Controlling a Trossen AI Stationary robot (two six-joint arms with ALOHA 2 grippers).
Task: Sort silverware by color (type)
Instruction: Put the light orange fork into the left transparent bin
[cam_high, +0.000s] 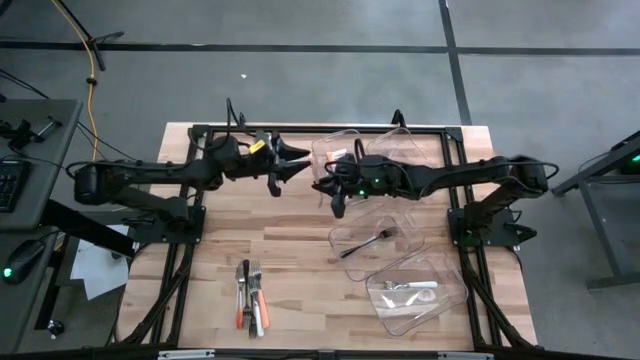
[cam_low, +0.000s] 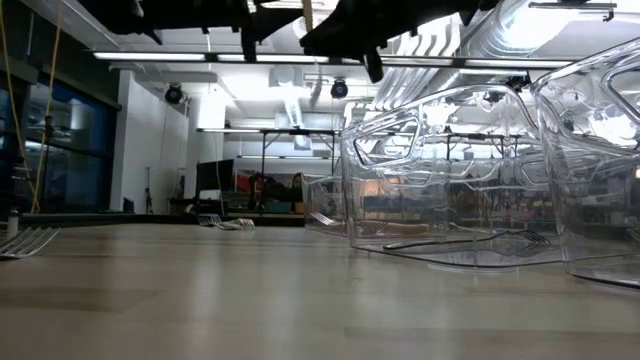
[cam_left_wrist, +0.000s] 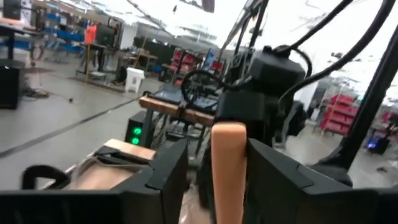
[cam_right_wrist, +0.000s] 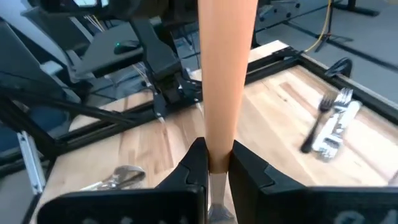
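Note:
An orange-handled piece of silverware (cam_right_wrist: 227, 74) is up in the air over the far middle of the table, between my two grippers. My right gripper (cam_right_wrist: 216, 155), also seen in the high view (cam_high: 335, 192), is shut on it. My left gripper (cam_left_wrist: 217, 165), at the far left-centre (cam_high: 292, 163), is open, its fingers on either side of the orange handle (cam_left_wrist: 227, 168). More silverware (cam_high: 250, 295) lies in a pile near the front edge. The piece's head is hidden. My right gripper pinches the orange handle at its lower end (cam_right_wrist: 216, 146) between its two fingers, where grey metal (cam_right_wrist: 217, 208) starts behind the pinch. The fingers come about level from the table's right side. The handle runs on past the fingertips toward my left gripper, clear of the table.
Two clear bins (cam_high: 345, 150) (cam_high: 402, 145) stand at the far middle. Another clear bin (cam_high: 392, 228) holds a dark fork (cam_high: 368, 243). A fourth (cam_high: 440, 305) at the front right holds white-handled pieces (cam_high: 410, 286). A loose spoon (cam_right_wrist: 118, 177) lies on the wood.

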